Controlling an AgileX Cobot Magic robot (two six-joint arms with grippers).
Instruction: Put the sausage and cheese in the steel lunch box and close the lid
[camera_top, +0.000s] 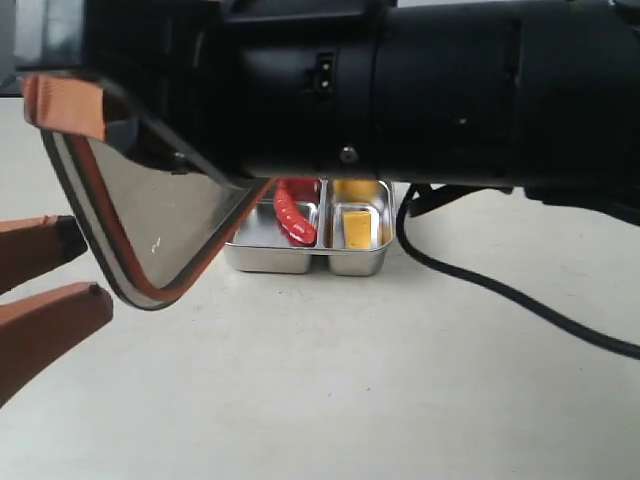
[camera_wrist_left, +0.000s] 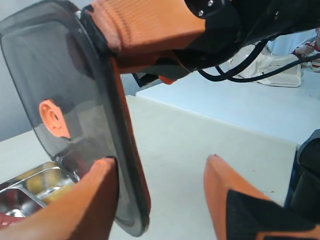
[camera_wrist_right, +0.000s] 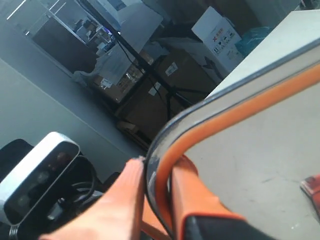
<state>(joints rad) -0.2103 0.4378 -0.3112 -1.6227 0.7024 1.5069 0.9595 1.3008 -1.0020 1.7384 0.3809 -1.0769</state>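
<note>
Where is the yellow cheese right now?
In the exterior view, the cheese lies in the steel lunch box's right compartment, beside the sausage in the left one.

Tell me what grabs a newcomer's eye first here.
The dark translucent lid hangs tilted in the air at the exterior view's left, pinched at its rim by the right gripper. Behind it, the steel lunch box sits open with the sausage in its left compartment and the cheese in its right.

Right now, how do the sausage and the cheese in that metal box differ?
The sausage is red, long and curved; the cheese is a short yellow block. The sausage lies in the exterior view's left compartment, the cheese in its right. Both are inside the steel lunch box.
</note>
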